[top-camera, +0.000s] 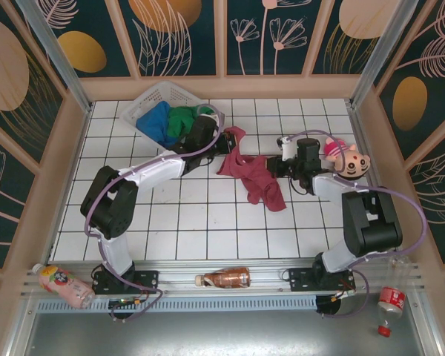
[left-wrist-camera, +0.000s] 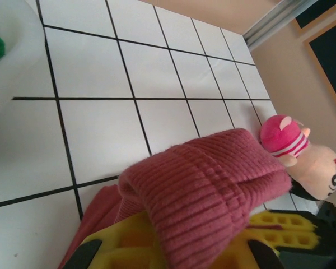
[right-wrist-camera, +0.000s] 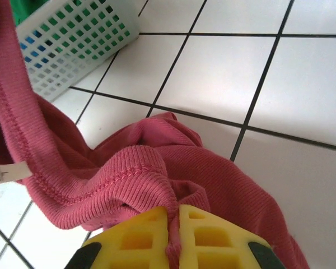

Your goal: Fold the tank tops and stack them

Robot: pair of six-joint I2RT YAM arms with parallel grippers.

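The left end effector point(top-camera: 224, 141) and the right end effector point(top-camera: 276, 165) each pinch the maroon tank top point(top-camera: 256, 178), which trails on the counter point(top-camera: 193, 222) between them.

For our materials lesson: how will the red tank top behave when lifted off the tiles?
Probably floppy: the red tank top lies crumpled and bunches in folds where the right jaws pinch it. Likely light, as the ribbed knit looks thin. It should sag between grips, not keep shape.

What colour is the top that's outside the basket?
Maroon-red. The tank top shows best in the right wrist view, its ribbed cloth close up.
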